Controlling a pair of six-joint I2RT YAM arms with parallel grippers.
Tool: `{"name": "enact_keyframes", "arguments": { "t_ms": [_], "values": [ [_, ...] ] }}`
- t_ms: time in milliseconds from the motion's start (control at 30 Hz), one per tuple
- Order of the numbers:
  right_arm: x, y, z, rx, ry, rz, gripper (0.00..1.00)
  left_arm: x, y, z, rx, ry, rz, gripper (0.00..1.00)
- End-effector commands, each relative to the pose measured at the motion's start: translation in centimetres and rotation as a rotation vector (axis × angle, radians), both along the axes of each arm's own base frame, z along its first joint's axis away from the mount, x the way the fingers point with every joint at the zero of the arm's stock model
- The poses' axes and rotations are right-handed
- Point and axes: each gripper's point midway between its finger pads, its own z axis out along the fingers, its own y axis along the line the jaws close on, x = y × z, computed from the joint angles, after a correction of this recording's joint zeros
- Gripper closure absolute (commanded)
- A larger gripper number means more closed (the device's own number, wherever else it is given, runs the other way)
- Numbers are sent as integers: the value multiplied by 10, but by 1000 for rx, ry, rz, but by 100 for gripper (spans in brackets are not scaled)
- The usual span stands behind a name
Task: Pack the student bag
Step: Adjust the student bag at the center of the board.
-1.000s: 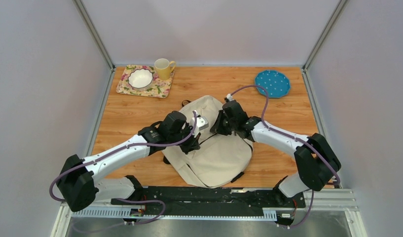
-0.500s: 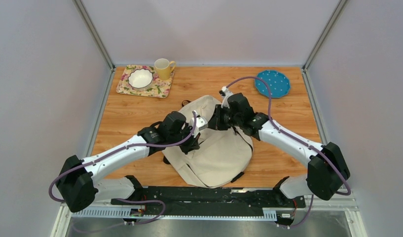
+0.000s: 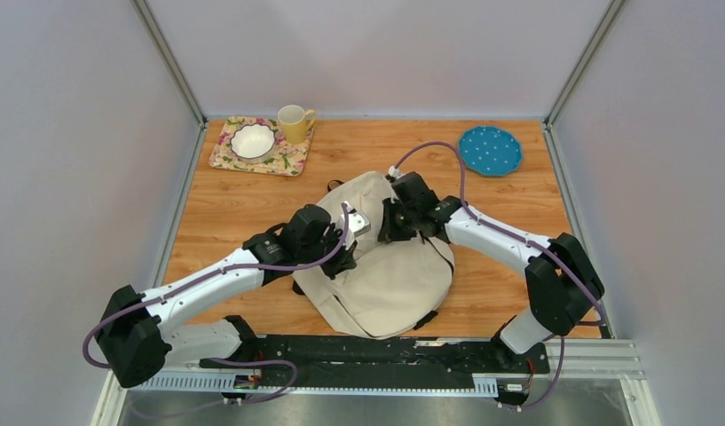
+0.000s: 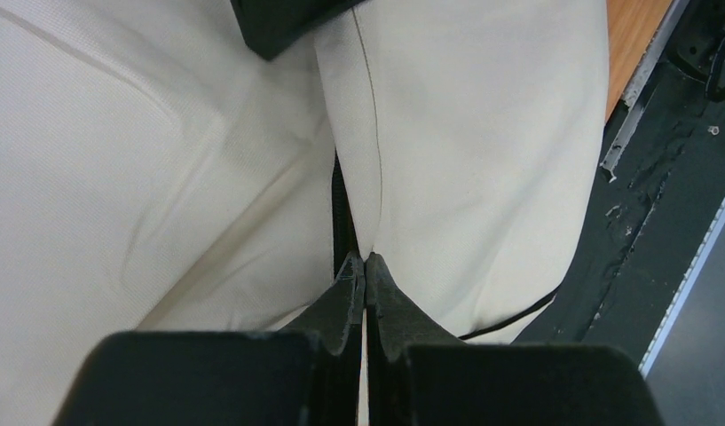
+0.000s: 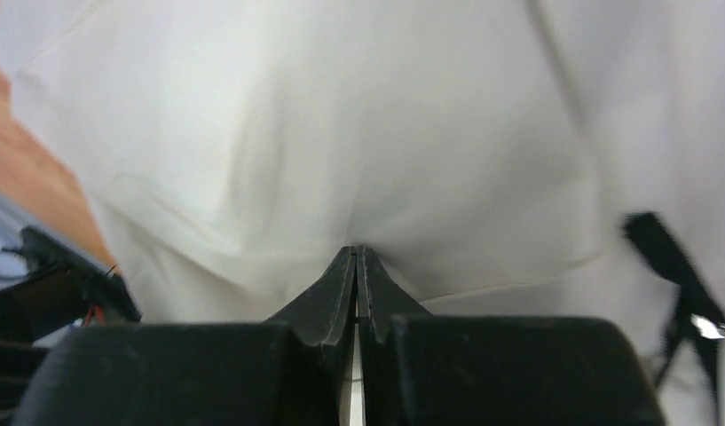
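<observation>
The student bag, a large cream fabric backpack, lies in the middle of the wooden table with black strap ends at its edges. My left gripper is over its upper left part. In the left wrist view the gripper is shut, pinching a fold of the bag's cream fabric along a seam. My right gripper is over the bag's upper middle. In the right wrist view it is shut too, and the bag's fabric puckers into its tips. A black strap hangs at the right.
A yellow mug and a white bowl sit on a floral mat at the back left. A blue dotted plate lies at the back right. The black base rail runs along the near edge.
My right gripper has shifted a little left and back over the bag's top, its elbow swinging out and back in. The left arm has edged slightly left. Both grippers stay shut.
</observation>
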Motion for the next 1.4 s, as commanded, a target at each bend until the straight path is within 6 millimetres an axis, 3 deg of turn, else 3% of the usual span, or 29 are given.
{"name": "enact_keyframes", "arguments": {
  "t_ms": [0, 267, 300, 333, 400, 433, 467, 600, 733, 900, 1100, 1367],
  "values": [
    [36, -41, 16, -141, -142, -205, 92, -1, 0, 10, -44, -31, 14, 100],
    [50, -88, 49, -175, -279, -397, 73, 7, 13, 2, -8, -48, 99, 98],
    [51, -93, 53, -163, -289, -408, 69, 8, 14, 6, -15, -57, 112, 88],
    [49, -95, 61, -135, -302, -410, 65, 11, 16, 12, -33, -81, 134, 63],
    [46, -102, 61, -111, -292, -424, 56, 15, 17, 22, -64, -103, 168, 48],
    [43, -102, 67, -81, -294, -418, 55, 19, 19, 31, -87, -136, 199, 35],
    [40, -103, 67, -68, -290, -417, 54, 21, 20, 38, -108, -146, 222, 31],
    [26, -100, 66, -19, -266, -381, 54, 30, 37, 57, -154, -188, 362, 28],
    [10, -92, 69, 49, -240, -335, 53, 37, 77, 40, -93, -172, 603, 27],
    [-3, -88, 72, 99, -227, -291, 53, 20, 106, 7, -160, -39, 822, 26],
    [-5, -93, 61, 57, -208, -300, 52, 9, 108, -11, -273, 68, 914, 25],
    [-10, -84, 53, 82, -161, -271, 52, 12, 89, -19, -416, 146, 923, 24]
  ]
}}
